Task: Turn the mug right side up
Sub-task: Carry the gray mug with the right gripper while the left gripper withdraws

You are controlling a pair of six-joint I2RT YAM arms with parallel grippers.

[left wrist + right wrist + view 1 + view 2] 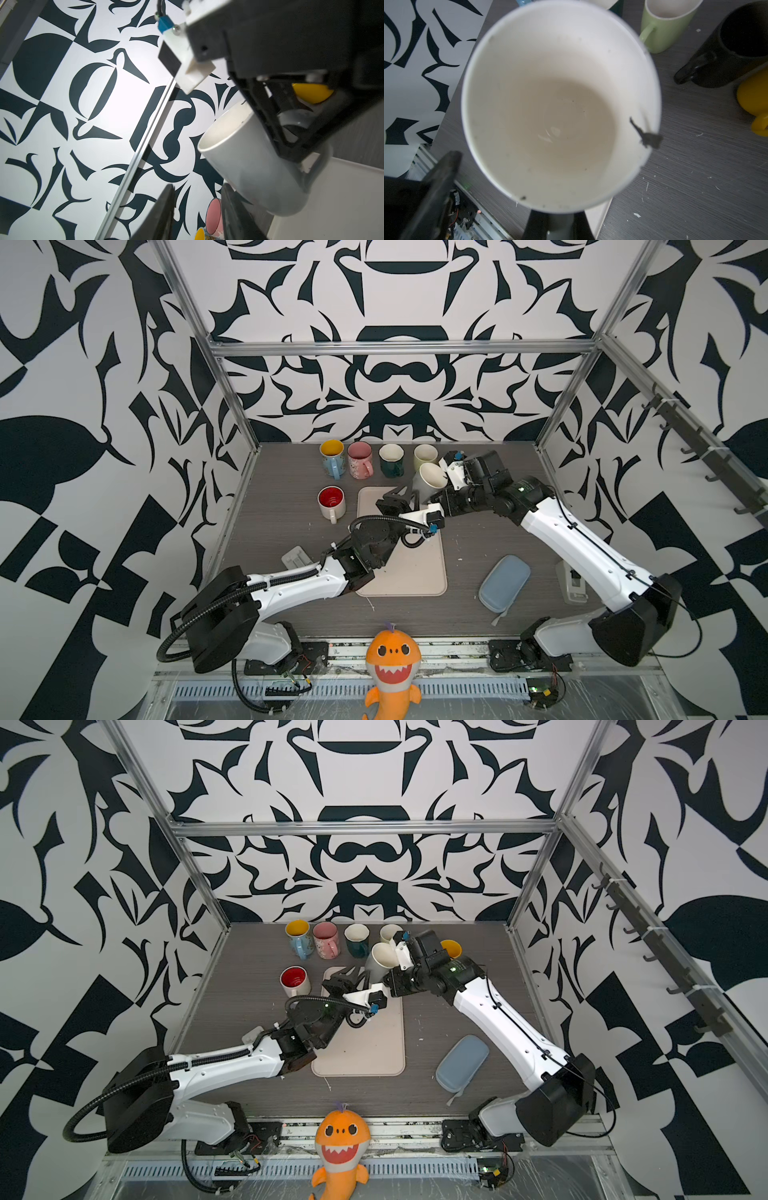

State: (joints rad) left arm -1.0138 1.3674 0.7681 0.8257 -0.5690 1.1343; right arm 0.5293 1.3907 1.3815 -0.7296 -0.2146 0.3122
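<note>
Two pincers flank the white mug (430,483), held tilted above the mat's (415,572) far end, mouth up-and-right: right pincer (451,485) clenched on its handle, left pincer (405,491) parted just beside its base.

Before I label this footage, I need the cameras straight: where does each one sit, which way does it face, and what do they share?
Top views: high at the front, looking down at the table; both arms show.
Left wrist: high over the tray, facing up past the white mug to the wall; left gripper fingers open, right gripper's body above.
Right wrist: looks straight into the white mug; right gripper shut on its handle.
Shared: the white mug, tilted in both top views.
</note>
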